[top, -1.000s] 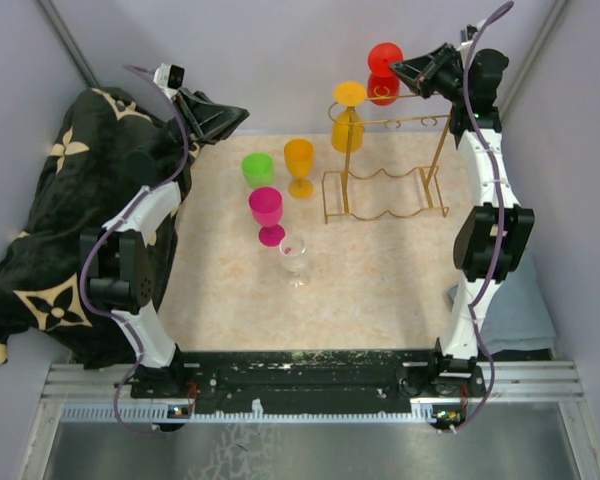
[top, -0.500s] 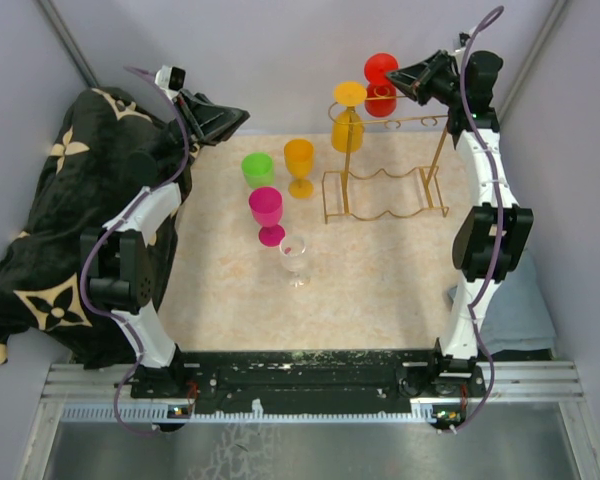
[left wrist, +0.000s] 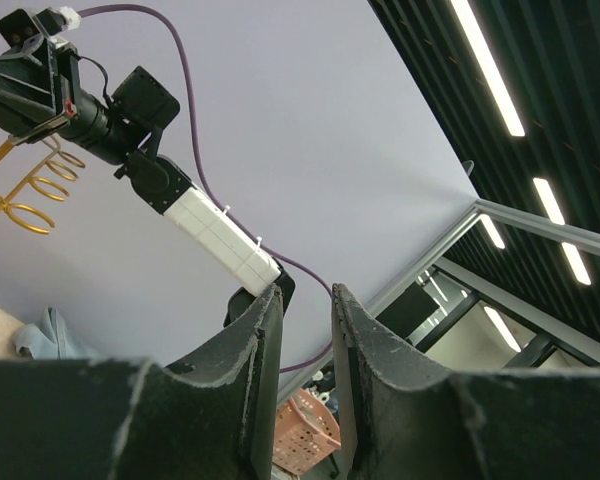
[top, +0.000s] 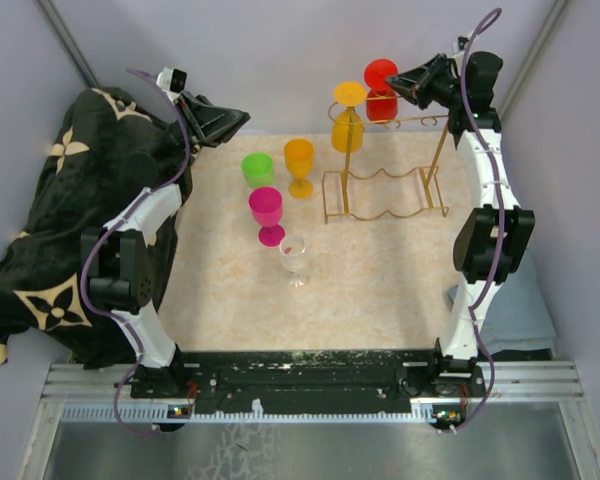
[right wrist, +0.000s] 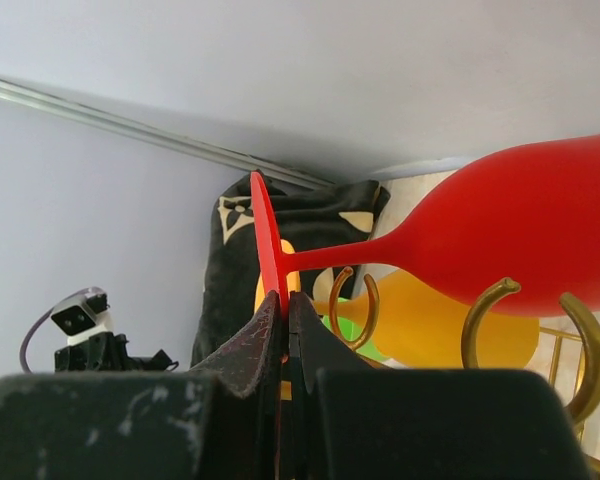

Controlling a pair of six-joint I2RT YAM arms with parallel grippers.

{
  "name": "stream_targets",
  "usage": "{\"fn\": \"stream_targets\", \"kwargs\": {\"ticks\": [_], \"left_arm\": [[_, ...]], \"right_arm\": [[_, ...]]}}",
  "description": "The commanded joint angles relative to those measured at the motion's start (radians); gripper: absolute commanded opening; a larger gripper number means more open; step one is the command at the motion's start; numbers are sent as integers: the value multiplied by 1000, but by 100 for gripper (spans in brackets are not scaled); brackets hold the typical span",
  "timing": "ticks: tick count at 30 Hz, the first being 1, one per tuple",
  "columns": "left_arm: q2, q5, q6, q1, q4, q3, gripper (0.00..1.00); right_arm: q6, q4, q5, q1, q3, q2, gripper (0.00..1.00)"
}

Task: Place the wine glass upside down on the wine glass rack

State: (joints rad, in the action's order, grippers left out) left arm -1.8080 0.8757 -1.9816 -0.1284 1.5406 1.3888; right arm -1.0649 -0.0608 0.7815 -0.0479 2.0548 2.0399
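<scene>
Right gripper [right wrist: 283,320] is pinching red wine glass [right wrist: 500,230] by its foot, above wine glass rack [top: 385,215], table's 1 o'clock. Left gripper [left wrist: 300,380] is idling at 11 o'clock, narrow gap, empty.

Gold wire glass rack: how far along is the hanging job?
Done: the yellow wine glass hangs upside down from the gold wire rack. In hand: the right gripper pinches the foot of the red wine glass, inverted at the rail's loops, not released. To do: the green glass, orange glass, pink glass and clear glass stand upright on the table.
</scene>
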Motion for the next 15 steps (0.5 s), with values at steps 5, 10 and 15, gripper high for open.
{"fn": "stream_targets", "kwargs": {"ticks": [5,10,15], "left_arm": [[32,0,6,4,73,-14,33],[31,0,6,4,73,-14,32],[29,-2,4,4,75,-16,33]], "right_arm": [[36,-8,-6,6,1,-89,0],[44,-16,-3,6,-11,-93,0],[53,-22,-1,6,-33,-103,0]]}}
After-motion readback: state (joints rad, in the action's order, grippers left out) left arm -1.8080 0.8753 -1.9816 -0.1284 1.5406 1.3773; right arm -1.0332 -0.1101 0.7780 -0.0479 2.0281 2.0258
